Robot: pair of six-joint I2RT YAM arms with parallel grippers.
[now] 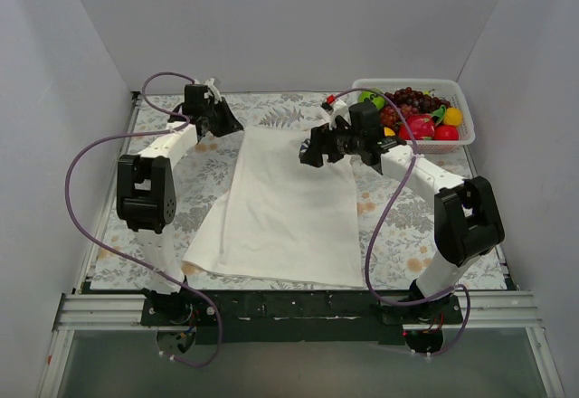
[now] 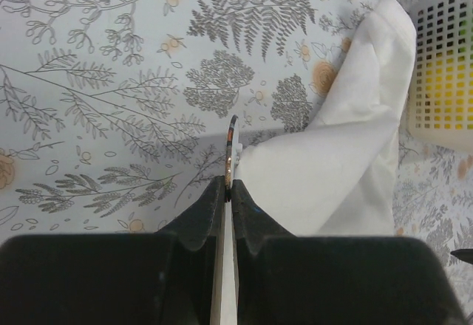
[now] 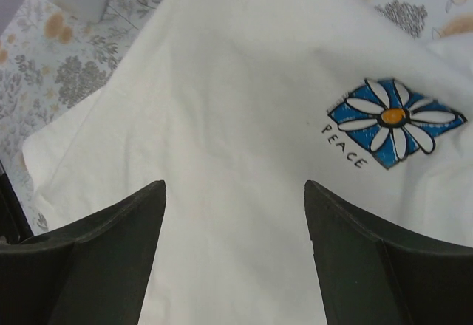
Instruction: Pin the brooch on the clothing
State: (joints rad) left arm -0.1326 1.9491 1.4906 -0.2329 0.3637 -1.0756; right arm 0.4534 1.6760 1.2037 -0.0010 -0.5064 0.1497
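**Brooch gripped, shirt laid out flat — the pinning itself is not yet begun.**

A thin, dark-edged sliver that I take for the brooch (image 2: 232,140), seen edge-on, is pinched in the clenched left gripper (image 2: 229,186). It sits at the far left corner of the T-shirt (image 1: 285,203), hard by the sleeve and over the patterned table cover (image 2: 111,81). The right gripper (image 3: 233,186) hangs spread wide and empty above the chest, with the flower print (image 3: 395,118) just off to one side. The next move, as I judge it, is to carry the brooch onto the chest and press it home while the right gripper steadies the cloth — slack fabric may slide.
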